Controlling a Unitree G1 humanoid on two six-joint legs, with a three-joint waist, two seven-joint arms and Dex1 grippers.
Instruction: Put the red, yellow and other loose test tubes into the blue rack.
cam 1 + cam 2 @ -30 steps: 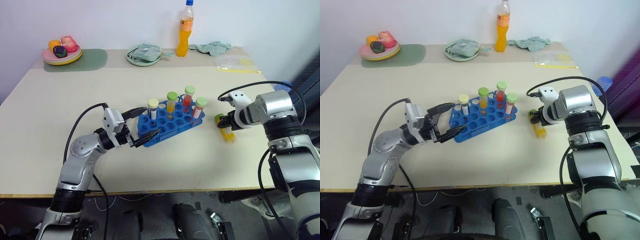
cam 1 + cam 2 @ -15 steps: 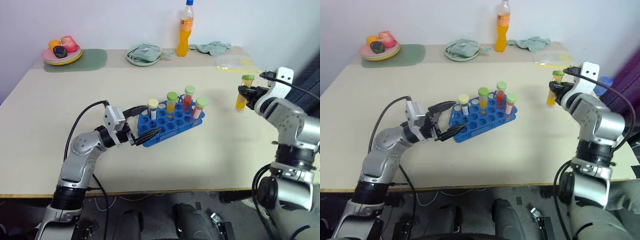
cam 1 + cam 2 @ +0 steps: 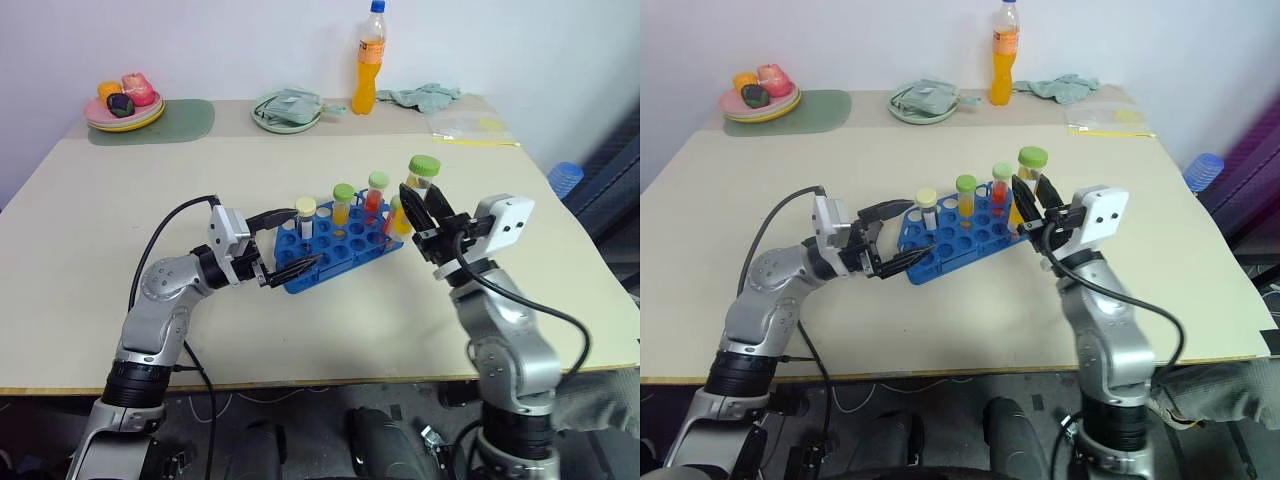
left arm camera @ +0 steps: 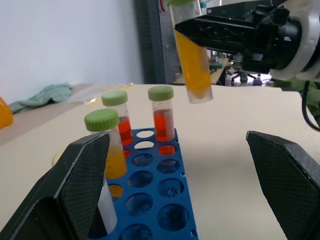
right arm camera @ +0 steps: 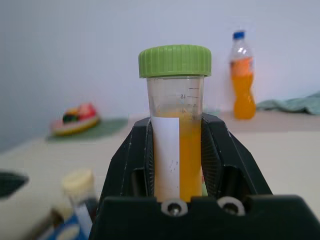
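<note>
1. right gripper [image 3: 418, 212] is clamped tight on a yellow test tube [image 3: 417, 191] with a green cap, holding it upright in the air just beside the blue rack [image 3: 338, 247].
2. left gripper [image 3: 285, 241] is spread wide, its fingers either side of the rack's near end, grasping nothing.
3. four capped tubes [image 3: 342, 207] stand in the rack on the table [image 3: 150, 190].

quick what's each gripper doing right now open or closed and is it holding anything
Left gripper: open, fingers either side of the blue rack's near end, gripping nothing.
Right gripper: shut on the yellow tube with the green cap.
</note>
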